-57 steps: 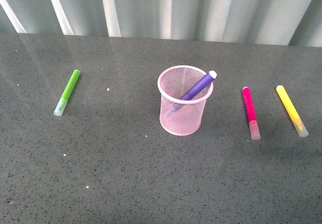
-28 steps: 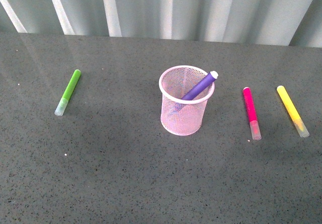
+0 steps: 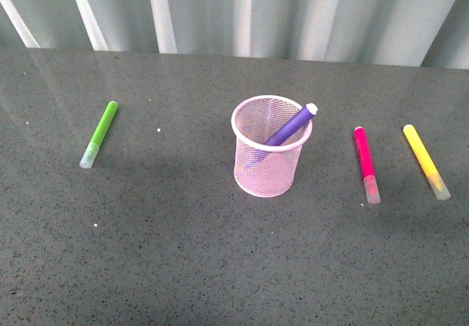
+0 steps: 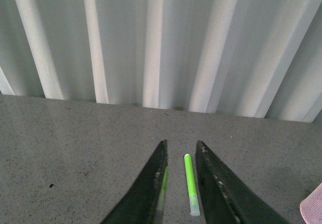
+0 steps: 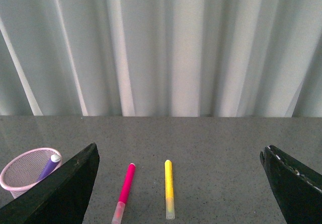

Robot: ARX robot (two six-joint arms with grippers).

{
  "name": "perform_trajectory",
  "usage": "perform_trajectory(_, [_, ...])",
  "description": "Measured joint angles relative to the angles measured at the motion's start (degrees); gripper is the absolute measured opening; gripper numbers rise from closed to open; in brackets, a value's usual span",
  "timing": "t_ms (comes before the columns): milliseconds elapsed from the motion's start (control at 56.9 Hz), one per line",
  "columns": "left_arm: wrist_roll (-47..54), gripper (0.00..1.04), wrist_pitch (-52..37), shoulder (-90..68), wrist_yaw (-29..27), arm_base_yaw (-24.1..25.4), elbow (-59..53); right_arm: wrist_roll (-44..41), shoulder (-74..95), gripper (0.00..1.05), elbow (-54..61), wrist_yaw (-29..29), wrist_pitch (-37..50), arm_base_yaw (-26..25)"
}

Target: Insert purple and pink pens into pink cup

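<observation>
The pink mesh cup [image 3: 269,147] stands mid-table with the purple pen [image 3: 291,124] leaning inside it, tip over the rim. The cup [image 5: 25,169] and the purple pen [image 5: 49,165] also show in the right wrist view. The pink pen [image 3: 365,163] lies flat on the table to the cup's right; it also shows in the right wrist view [image 5: 125,191]. Neither gripper shows in the front view. My left gripper [image 4: 181,153] is nearly shut and empty, held above the table. My right gripper [image 5: 179,156] is wide open and empty, above the table short of the pink pen.
A lime-green marker [image 3: 98,133] lies at the left, seen between the left fingers [image 4: 190,190]. A yellow marker [image 3: 426,160] lies right of the pink pen, also in the right wrist view [image 5: 169,188]. A corrugated grey wall [image 3: 234,11] backs the dark speckled table [image 3: 183,253].
</observation>
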State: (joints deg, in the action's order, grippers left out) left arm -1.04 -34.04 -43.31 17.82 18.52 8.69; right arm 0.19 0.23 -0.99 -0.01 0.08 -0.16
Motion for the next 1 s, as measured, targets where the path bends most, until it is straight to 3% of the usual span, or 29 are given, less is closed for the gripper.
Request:
perform_trajectory(35, [0.09,0.04,0.96,1.99,-1.57,-1.55,-0.94,0.00,0.00,0.98,0.00,-0.02,0.00,0.00])
perform_trajectory(545, [0.63,0.04,11.28,17.97,-11.98,-12.46,-6.34,0.00,0.00,0.98,0.00,-0.02,0.00,0.00])
perform_trajectory(615, [0.57,0.04,11.06,19.39,-17.20,-16.31,-7.50,0.00,0.00,0.98,0.00,-0.02,0.02,0.00])
perform_trajectory(1002, [0.66,0.04,18.03,27.47,-17.73,-18.51,-7.52,0.00,0.00,0.98,0.00,0.00,0.00,0.00])
